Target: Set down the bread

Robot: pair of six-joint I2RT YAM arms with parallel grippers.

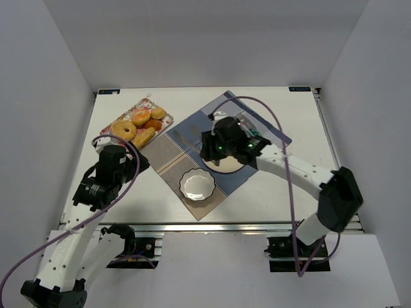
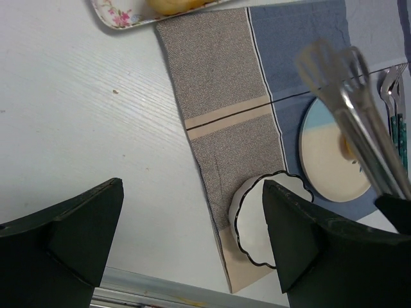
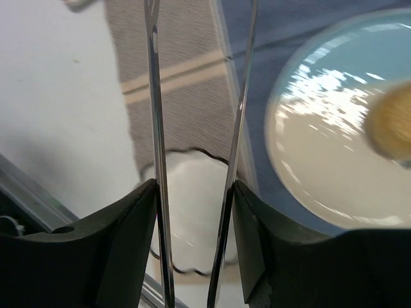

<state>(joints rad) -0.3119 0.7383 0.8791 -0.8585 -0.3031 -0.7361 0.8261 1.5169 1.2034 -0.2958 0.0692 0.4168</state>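
Note:
A small round golden bun (image 3: 393, 125) lies on the blue-and-cream plate (image 3: 308, 160). In the left wrist view it (image 2: 347, 146) shows partly behind the tongs. A long golden roll (image 1: 144, 136) lies on the floral tray (image 1: 168, 118) with other baked pieces. My right gripper (image 3: 194, 192) holds metal tongs (image 3: 154, 96), above the plate and bowl. Nothing is held between the tongs' arms (image 2: 350, 102). My left gripper (image 2: 192, 224) is open and empty over the bare table, left of the bowl.
A white scalloped bowl (image 1: 196, 185) stands on the striped cloth (image 1: 170, 157) near the front. The tray also holds a pink-frosted doughnut (image 1: 140, 116) and a ring doughnut (image 1: 123, 130). Cutlery (image 2: 393, 90) lies on the blue cloth right of the plate.

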